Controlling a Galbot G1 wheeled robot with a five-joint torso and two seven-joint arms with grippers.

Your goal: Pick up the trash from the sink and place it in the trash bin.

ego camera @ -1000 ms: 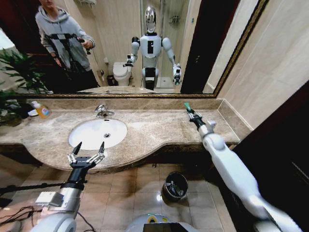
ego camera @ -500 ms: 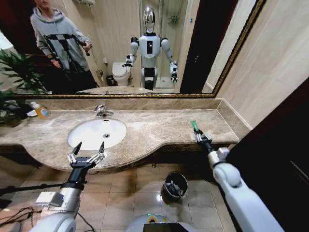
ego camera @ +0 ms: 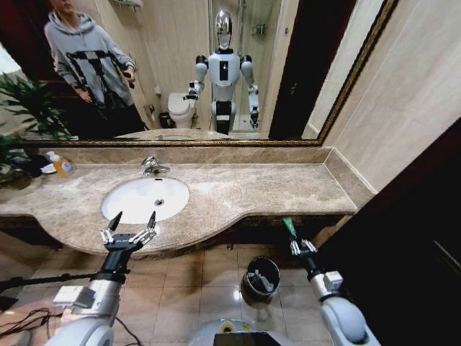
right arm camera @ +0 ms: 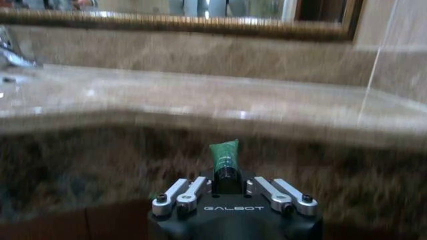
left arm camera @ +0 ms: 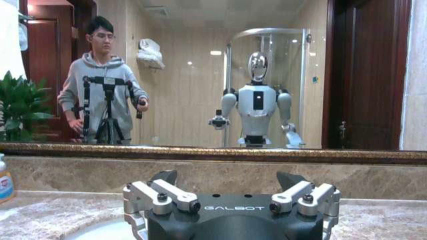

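Green stick (ego camera: 289, 226) — clamped in right jaws (ego camera: 294, 242) — has dropped below the countertop (ego camera: 274, 189).

sink (ego camera: 137, 196) white | countertop (ego camera: 252, 191) mottled beige-brown marble | stick (ego camera: 289, 226) dark green | trash bin (ego camera: 261, 278) dark, black inside

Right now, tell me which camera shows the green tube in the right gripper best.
The right wrist view: the green tube stands close up, clamped in the right gripper. The head view shows it small, off the countertop's front edge above the floor. The left wrist view faces the mirror instead.
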